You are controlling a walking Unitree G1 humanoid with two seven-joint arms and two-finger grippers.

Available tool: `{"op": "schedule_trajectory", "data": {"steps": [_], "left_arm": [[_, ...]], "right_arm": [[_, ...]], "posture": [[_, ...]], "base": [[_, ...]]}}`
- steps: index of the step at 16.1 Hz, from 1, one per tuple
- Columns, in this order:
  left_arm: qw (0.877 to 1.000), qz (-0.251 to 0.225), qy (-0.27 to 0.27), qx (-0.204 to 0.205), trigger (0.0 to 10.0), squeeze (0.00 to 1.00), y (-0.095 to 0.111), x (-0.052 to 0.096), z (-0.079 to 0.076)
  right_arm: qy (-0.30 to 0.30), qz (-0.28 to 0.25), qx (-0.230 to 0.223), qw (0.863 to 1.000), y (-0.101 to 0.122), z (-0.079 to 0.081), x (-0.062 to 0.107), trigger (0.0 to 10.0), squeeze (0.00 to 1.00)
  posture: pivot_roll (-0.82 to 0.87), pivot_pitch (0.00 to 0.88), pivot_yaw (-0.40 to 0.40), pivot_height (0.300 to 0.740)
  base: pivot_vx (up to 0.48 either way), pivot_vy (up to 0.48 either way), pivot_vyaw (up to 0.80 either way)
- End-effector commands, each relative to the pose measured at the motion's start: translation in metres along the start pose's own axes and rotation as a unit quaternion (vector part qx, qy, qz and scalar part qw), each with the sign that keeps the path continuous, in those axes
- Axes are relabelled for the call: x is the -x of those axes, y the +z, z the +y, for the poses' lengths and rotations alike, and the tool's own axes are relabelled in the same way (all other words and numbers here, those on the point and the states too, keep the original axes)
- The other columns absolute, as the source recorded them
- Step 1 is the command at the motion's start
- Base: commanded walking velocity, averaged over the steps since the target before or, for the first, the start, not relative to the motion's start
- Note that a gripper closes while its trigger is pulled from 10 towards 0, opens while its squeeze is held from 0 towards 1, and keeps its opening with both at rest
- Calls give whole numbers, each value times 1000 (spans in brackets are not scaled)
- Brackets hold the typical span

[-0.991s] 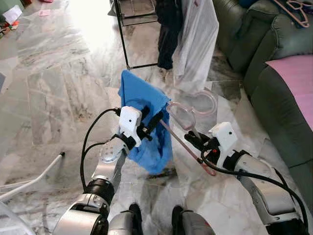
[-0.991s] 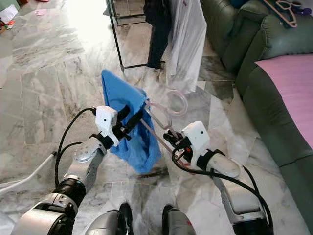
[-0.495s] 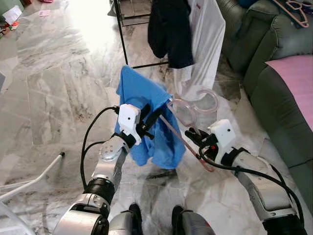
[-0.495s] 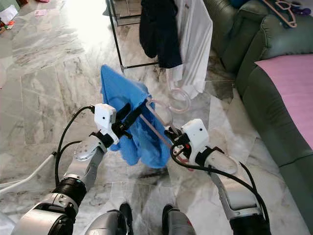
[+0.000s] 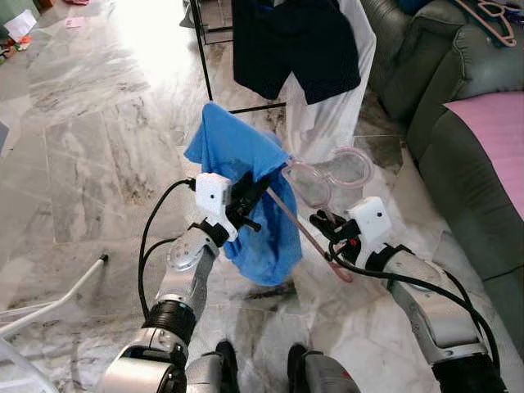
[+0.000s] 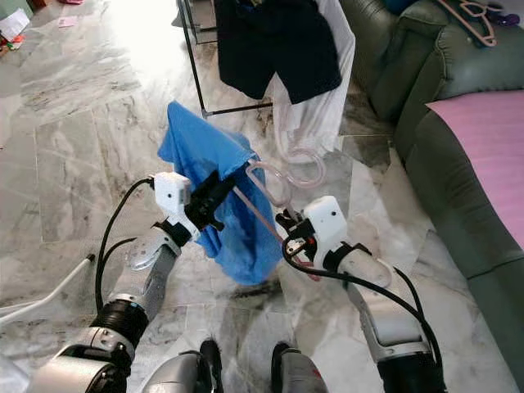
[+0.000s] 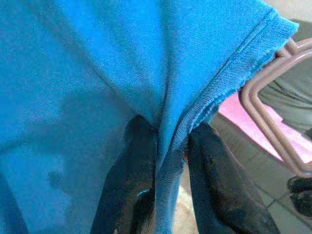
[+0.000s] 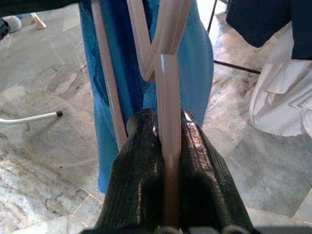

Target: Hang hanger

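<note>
Hanging in the air between both arms, the pink hanger (image 5: 307, 217) carries a blue cloth (image 5: 246, 188). The right gripper (image 8: 165, 146) has its jaws clamped on a hanger bar; the left gripper (image 7: 170, 146) pinches the cloth's hem. Beyond stand a clothes rack (image 5: 205, 57) (dark and white garments) and a green sofa (image 5: 458, 155).

We find no text, label, brand, number or sign that we can read anywhere in these views; the small red mark on the white garment (image 5: 340, 98) at twelve o'clock is too blurred to make out.
</note>
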State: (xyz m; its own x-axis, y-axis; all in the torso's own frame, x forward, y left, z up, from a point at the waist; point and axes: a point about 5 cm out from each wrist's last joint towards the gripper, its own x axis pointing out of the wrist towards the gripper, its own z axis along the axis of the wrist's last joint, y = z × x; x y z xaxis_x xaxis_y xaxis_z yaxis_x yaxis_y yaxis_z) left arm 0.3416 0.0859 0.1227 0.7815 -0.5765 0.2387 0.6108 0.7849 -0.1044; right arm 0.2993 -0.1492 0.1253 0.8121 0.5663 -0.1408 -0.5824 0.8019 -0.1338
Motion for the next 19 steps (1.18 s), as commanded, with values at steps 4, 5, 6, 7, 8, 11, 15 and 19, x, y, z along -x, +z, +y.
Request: {"op": "schedule_trajectory", "data": {"steps": [4,5,6,7,8,11,15,19], "left_arm": [[997,9,-61,-37,0,0,-3,3,-15],[997,9,-66,-43,0,0,-4,4,-16],[994,16,-82,-69,3569,0,-5,5,-19],[994,15,-74,-77,10000,0,-4,6,-18],[995,10,-59,-74,10000,412,-4,6,-16],[994,6,-40,-104,10000,1000,-1,5,-14],[992,0,-50,-119,10000,1000,0,5,-16],[991,3,-61,-122,10000,812,-4,-4,-30]], "right_arm": [[-31,19,-3,999,-3,-5,-5,10000,0],[-32,20,-3,999,-3,-4,-6,10000,0],[-33,20,-3,999,-3,-3,-7,10000,0],[-33,20,-3,999,-3,-3,-8,10000,0],[-34,22,-3,999,-4,-2,-9,10000,0],[-35,25,-2,999,-6,-1,-9,10000,0],[-35,26,-2,999,-6,-1,-9,10000,0],[-16,24,-3,1000,-6,5,-8,10000,0]], "posture": [[-210,233,15,740],[-210,233,15,740],[-208,231,15,740],[-208,231,15,740],[-208,231,15,740],[-207,229,16,740],[-208,231,18,740],[-214,235,13,740]], "base": [[0,0,0],[0,0,0],[0,0,0],[0,0,0],[0,0,0],[0,0,0],[0,0,0],[0,0,0]]}}
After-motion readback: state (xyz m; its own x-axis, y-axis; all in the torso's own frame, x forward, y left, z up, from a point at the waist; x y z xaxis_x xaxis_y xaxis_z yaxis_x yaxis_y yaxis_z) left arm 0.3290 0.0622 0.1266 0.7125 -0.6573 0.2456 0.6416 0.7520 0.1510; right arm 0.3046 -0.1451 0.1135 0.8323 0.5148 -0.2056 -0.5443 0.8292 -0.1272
